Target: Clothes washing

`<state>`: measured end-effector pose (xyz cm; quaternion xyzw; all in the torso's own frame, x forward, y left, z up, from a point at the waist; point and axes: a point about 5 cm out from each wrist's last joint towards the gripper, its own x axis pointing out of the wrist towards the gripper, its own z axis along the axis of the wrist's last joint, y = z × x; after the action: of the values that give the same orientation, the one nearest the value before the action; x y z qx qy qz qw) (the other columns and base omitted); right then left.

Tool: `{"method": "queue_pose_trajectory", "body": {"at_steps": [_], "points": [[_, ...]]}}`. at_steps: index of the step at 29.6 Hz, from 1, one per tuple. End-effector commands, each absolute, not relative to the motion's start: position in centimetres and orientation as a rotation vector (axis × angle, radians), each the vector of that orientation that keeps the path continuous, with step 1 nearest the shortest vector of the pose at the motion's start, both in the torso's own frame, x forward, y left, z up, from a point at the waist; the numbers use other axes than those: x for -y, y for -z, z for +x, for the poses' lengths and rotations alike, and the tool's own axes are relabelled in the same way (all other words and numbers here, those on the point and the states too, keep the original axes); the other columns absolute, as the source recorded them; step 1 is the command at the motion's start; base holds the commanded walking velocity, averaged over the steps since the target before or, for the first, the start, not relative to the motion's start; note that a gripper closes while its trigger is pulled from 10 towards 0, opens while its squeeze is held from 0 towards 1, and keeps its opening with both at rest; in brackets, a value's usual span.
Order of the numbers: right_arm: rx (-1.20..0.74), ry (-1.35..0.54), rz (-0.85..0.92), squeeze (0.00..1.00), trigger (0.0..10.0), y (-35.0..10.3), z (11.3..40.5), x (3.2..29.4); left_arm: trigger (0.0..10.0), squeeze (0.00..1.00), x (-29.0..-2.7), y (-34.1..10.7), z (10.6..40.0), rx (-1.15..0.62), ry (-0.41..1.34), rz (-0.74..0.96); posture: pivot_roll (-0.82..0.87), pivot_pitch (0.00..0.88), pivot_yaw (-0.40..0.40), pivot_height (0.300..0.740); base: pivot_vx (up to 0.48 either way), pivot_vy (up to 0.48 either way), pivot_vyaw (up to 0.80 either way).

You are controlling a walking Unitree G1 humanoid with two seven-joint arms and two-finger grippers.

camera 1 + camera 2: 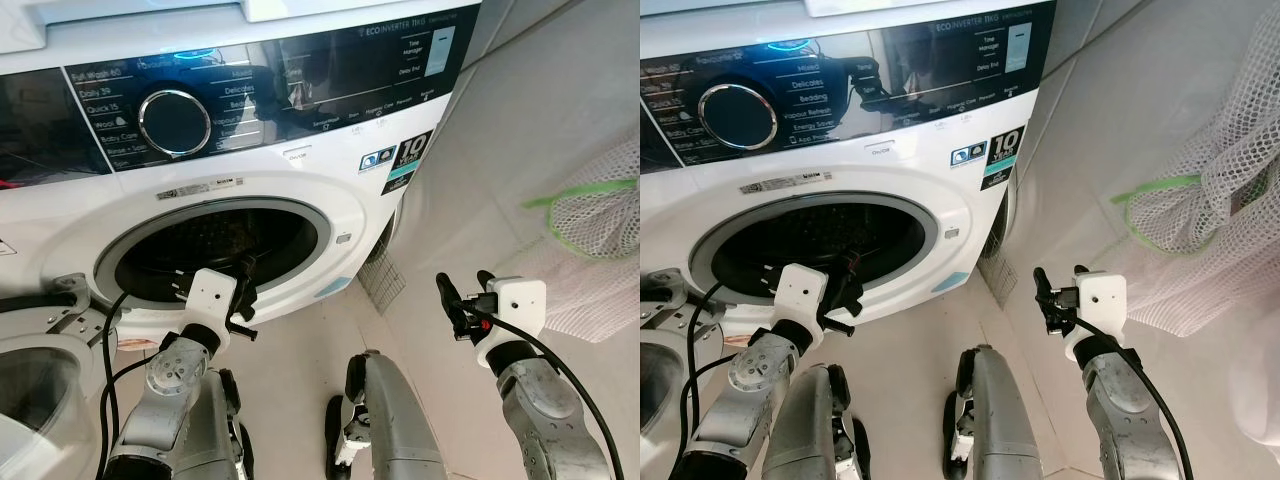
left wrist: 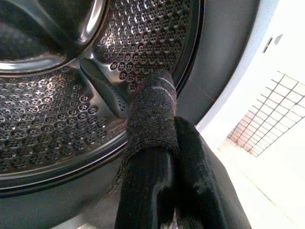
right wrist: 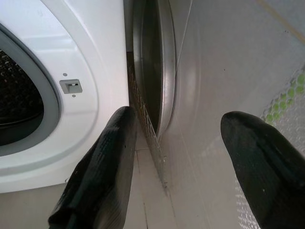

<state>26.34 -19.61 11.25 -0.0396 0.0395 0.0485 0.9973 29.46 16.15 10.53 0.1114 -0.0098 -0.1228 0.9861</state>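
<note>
A white front-loading washing machine [image 1: 330, 190] stands before me with its round opening [image 1: 215, 245] uncovered. My left gripper [image 1: 243, 290] sits at the lower rim of that opening, shut on a dark grey sock [image 2: 152, 114] with faint stripes. In the left wrist view the sock drapes over one finger, just inside the perforated steel drum [image 2: 47, 109]. My right gripper [image 1: 462, 295] hangs open to the right of the machine, apart from it, with nothing between its fingers [image 3: 102, 167].
The machine's door [image 1: 40, 350] is swung open at the lower left. A white mesh laundry bag [image 1: 600, 210] with a green rim hangs at the right against the tiled wall. A metal grille [image 1: 380, 280] fills the gap beside the machine. My legs show below.
</note>
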Motion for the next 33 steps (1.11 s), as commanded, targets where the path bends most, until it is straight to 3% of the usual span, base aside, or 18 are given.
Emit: {"method": "queue_pose_trajectory", "body": {"at_steps": [1,9,23,33], "points": [[-0.086,-0.092,-0.084,0.00,10.0,-11.2,26.0,19.9,10.0,0.00,-16.7,-9.1,29.4,-0.042,0.210,0.229,0.08,0.329,-0.103,0.577,0.000,0.000,0.00],[-0.078,-0.099,-0.094,0.00,10.0,-11.7,25.7,20.0,10.0,0.00,-20.4,-6.1,30.3,-0.166,0.004,0.145,0.04,0.344,-0.118,0.577,0.000,0.000,0.00],[-0.097,-0.108,-0.155,0.00,10.0,-12.9,24.2,21.8,10.0,0.00,-22.5,-6.9,33.6,-0.249,-0.052,0.097,-0.06,0.386,-0.188,0.577,0.000,0.000,0.00],[-0.111,-0.121,-0.190,0.00,10.0,-13.9,23.0,22.4,10.0,0.00,-23.0,-9.5,35.9,-0.250,-0.010,0.207,-0.12,0.380,-0.218,0.577,0.000,0.000,0.00]]}}
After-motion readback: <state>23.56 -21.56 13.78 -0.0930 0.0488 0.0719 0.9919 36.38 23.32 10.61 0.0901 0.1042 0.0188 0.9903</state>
